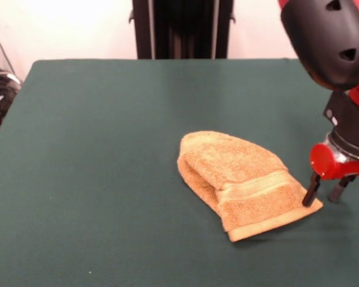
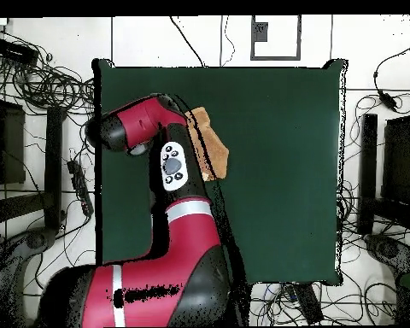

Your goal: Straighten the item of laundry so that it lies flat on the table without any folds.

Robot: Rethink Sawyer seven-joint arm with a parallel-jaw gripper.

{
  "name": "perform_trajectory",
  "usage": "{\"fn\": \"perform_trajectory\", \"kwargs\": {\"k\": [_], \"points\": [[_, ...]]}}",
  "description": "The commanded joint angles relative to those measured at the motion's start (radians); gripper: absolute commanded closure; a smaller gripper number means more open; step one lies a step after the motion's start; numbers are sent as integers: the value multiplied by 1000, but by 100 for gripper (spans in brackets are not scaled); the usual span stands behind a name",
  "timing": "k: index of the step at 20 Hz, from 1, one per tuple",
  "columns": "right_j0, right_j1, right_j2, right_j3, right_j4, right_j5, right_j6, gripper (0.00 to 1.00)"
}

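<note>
The orange-tan towel lies folded over on itself on the dark green table, right of centre, with a woven band stripe across its near part. My gripper stands at the towel's right corner, low over the table. Its fingers are apart, and the left fingertip touches the towel's edge while the other is off the cloth. In the overhead view the red arm covers part of the towel on the table, and the gripper is hidden beneath the arm.
The black pedestal stands at the table's far edge. Cables and gear lie off the table's left side. In the overhead view, cables and equipment surround the table.
</note>
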Motion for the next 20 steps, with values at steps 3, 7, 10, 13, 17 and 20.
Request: {"fn": "perform_trajectory", "kwargs": {"k": [3, 7, 10, 13, 17, 20], "points": [[-104, 137, 86, 86, -65, 153, -459, 0], [-109, 141, 82, 88, -87, 144, -480, 0], [-102, 146, 64, 82, -115, 149, -500, 0], [-107, 148, 59, 87, -118, 146, -519, 0], [-115, 156, 64, 78, -107, 170, -550, 0], [-96, 176, 51, 32, -105, 257, -552, 0]]}}
